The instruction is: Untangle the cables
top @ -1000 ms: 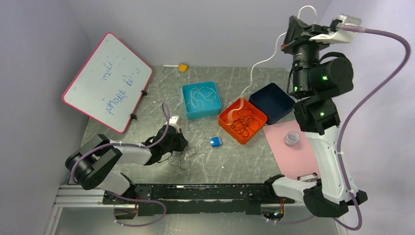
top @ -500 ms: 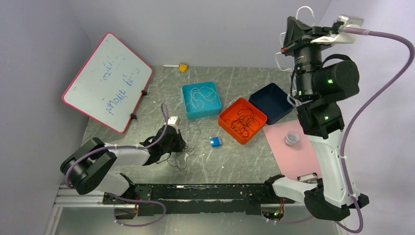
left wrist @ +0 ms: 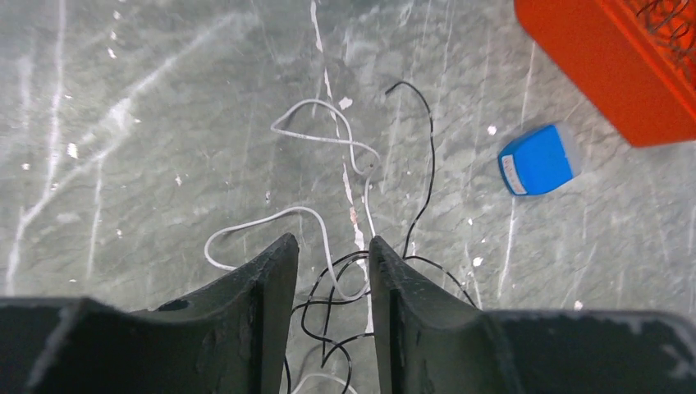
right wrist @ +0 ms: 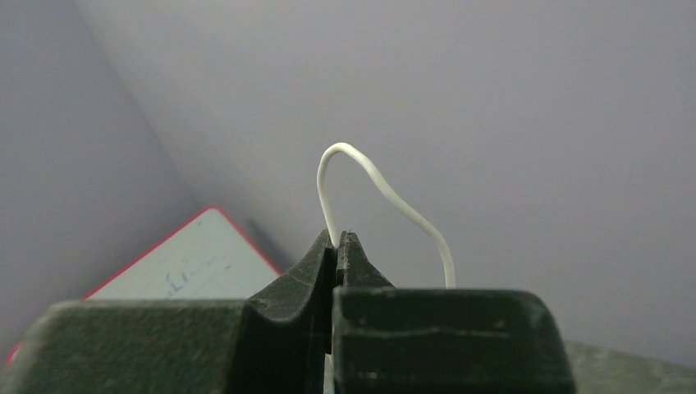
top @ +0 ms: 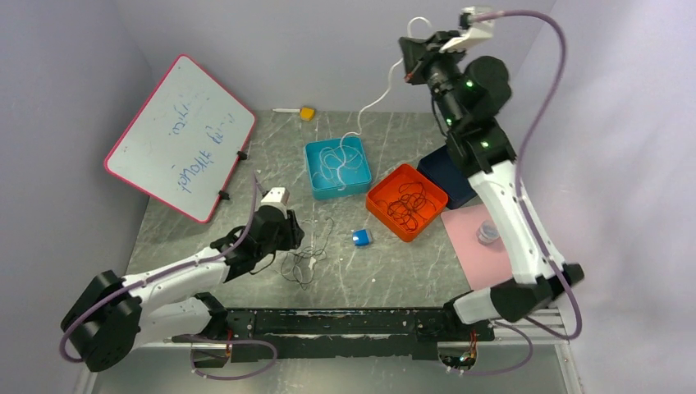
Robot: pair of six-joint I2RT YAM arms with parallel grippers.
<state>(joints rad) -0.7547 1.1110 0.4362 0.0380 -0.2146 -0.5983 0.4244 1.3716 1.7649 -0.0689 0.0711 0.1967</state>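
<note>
Tangle [top: 305,261] of thin black and white cables [left wrist: 349,287] lies on the grey desk [top: 394,271], left of the orange box [top: 384,217] and nearer the arms. More black cables [top: 408,201] sit inside that box.

The left pincer [left wrist: 332,250] hangs just above the tangle, its fingers partly spread. Strands show in the gap between them, but nothing appears to be gripped.

The right pincer [right wrist: 337,245] is raised high, above and behind the orange box. Its fingers are pressed together on one white cable [top: 379,94]. That cable arches over the fingertips and trails down into the teal box [top: 341,190], just left of the orange box, where other pale cables lie.

The step in hand seems to be laying this white cable in the teal box. It would go best if the right arm came down slowly over that box, so the slack coils inside the walls and does not spill over the rim. The grip should open only once the cable is low. The left pincer would do well to take a single strand at the tangle's edge.
</note>
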